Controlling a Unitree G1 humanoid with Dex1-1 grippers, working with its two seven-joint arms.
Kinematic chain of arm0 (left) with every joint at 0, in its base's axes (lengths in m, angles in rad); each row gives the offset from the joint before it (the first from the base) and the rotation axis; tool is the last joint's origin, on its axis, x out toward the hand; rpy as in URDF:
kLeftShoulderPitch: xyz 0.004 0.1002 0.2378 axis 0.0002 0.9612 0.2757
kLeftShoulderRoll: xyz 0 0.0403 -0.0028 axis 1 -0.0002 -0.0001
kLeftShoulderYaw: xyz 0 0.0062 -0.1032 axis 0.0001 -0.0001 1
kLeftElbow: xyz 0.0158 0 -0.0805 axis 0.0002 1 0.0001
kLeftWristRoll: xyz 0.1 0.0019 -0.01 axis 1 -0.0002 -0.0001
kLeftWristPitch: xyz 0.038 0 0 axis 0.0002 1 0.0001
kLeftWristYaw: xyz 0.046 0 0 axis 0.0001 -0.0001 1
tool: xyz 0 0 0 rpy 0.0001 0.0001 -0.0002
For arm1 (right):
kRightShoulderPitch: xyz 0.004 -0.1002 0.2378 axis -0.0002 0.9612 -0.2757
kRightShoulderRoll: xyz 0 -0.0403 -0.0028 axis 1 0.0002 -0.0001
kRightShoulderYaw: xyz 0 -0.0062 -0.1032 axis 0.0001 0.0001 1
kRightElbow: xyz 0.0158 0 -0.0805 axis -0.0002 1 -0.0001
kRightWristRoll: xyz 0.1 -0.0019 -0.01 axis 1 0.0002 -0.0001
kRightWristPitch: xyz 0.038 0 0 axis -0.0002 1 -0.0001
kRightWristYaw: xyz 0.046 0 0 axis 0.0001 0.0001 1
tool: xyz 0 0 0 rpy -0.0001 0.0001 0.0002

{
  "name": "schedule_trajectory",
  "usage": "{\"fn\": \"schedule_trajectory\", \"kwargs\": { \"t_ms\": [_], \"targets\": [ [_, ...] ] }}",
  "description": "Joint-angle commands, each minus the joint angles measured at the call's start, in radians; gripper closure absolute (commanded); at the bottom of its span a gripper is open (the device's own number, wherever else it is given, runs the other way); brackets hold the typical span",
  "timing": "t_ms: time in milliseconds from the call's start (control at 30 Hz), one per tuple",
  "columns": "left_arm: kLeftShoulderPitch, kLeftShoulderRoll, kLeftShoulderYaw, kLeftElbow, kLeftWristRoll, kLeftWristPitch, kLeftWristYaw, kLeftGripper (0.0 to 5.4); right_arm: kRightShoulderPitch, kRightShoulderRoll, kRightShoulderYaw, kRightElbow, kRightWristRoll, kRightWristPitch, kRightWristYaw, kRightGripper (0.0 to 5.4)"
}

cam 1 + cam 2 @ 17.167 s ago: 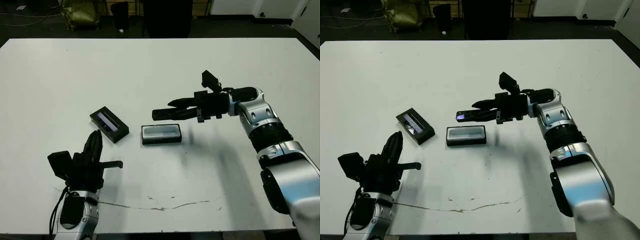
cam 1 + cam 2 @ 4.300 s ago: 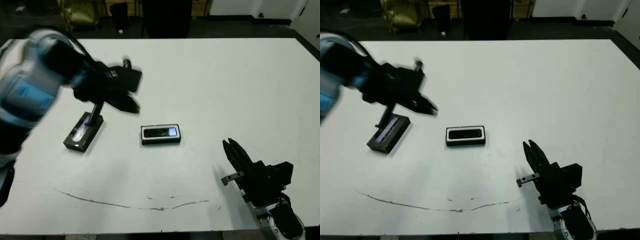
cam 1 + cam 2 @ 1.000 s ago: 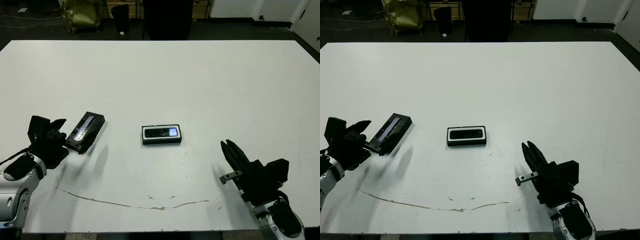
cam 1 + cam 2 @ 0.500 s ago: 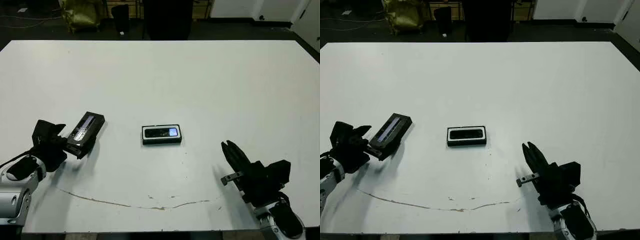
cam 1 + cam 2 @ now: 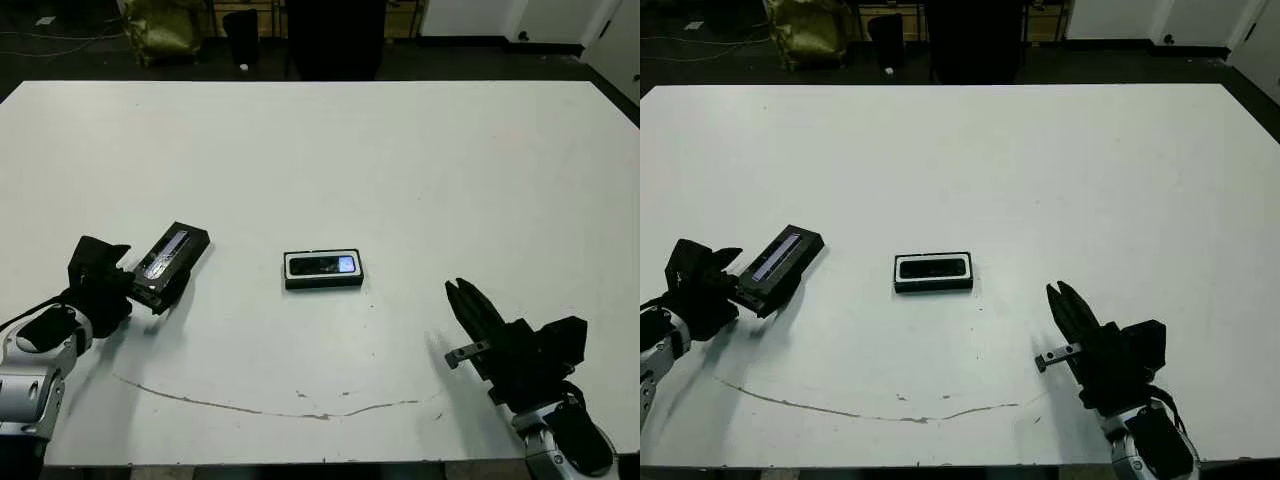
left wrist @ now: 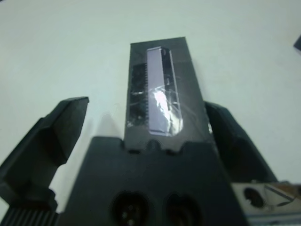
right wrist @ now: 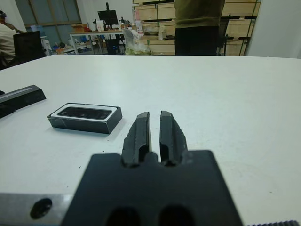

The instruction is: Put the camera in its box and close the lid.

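Observation:
The camera [image 5: 320,265] lies flat inside the box [image 5: 322,283], a small black tray with a white lining at the table's middle. The lid [image 5: 172,256], black with a pale stripe, lies at an angle to the left of the box. My left gripper [image 5: 140,287] is at the lid's near end. In the left wrist view its fingers [image 6: 61,127] stand spread on both sides of the lid [image 6: 162,94], with a gap at one side. My right gripper [image 5: 458,291] rests near the front right edge, fingers [image 7: 139,132] shut on nothing and pointing past the box towards the far edge.
A thin brown scratch line [image 5: 250,408] runs along the table's front. Dark floor, a yellow bag [image 5: 160,20] and a black stand lie beyond the far edge. In the right wrist view a person [image 7: 197,23] stands behind the table.
My left gripper has crept a little to the right, closer around the lid's near end. The box stays where it was.

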Motion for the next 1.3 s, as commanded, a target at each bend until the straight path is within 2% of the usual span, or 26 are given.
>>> {"fn": "schedule_trajectory", "kwargs": {
  "t_ms": [33, 133, 333, 533, 600, 700, 800, 867, 933, 1000, 1300],
  "targets": [
    [0.012, -0.015, 0.004, 0.045, -0.033, 0.067, -0.015, 0.02, 0.004, -0.004, -0.008, 0.013, 0.018, 0.014, 0.006, 5.40],
    [0.013, -0.030, 0.018, 0.042, -0.076, 0.122, -0.010, 0.02, 0.014, -0.002, -0.005, -0.016, 0.020, 0.048, -0.018, 5.40],
    [0.018, -0.033, 0.010, 0.031, -0.088, 0.173, 0.005, 0.02, 0.021, -0.009, -0.008, -0.049, 0.019, 0.078, -0.031, 5.40],
    [-0.005, -0.004, 0.000, 0.093, -0.105, 0.187, -0.064, 0.02, 0.020, -0.015, -0.009, -0.070, 0.009, 0.081, -0.036, 5.40],
    [-0.016, 0.021, -0.021, 0.130, -0.088, 0.157, -0.108, 0.02, 0.015, -0.016, -0.010, -0.059, 0.006, 0.079, -0.034, 5.40],
    [-0.017, 0.063, -0.067, 0.163, -0.021, 0.055, -0.143, 0.02, 0.007, -0.018, -0.013, -0.031, 0.010, 0.052, -0.013, 5.40],
    [-0.016, 0.101, -0.109, 0.165, 0.033, 0.002, -0.155, 0.02, 0.007, -0.019, -0.017, -0.024, 0.013, 0.054, -0.010, 5.40],
    [-0.015, 0.125, -0.138, 0.151, 0.077, -0.013, -0.141, 0.02, 0.005, -0.016, -0.017, -0.007, 0.008, 0.023, 0.000, 5.40],
    [-0.010, 0.141, -0.154, 0.131, 0.106, -0.029, -0.127, 0.26, 0.003, -0.016, -0.015, -0.002, 0.002, 0.010, 0.001, 5.40],
    [-0.007, 0.157, -0.166, 0.114, 0.124, -0.040, -0.131, 0.65, 0.008, -0.017, -0.011, -0.022, -0.002, 0.036, -0.015, 5.40],
    [-0.050, 0.220, -0.212, 0.088, 0.106, 0.058, -0.235, 2.79, 0.000, -0.015, -0.009, -0.028, 0.009, 0.047, -0.019, 5.40]
  ]
}}
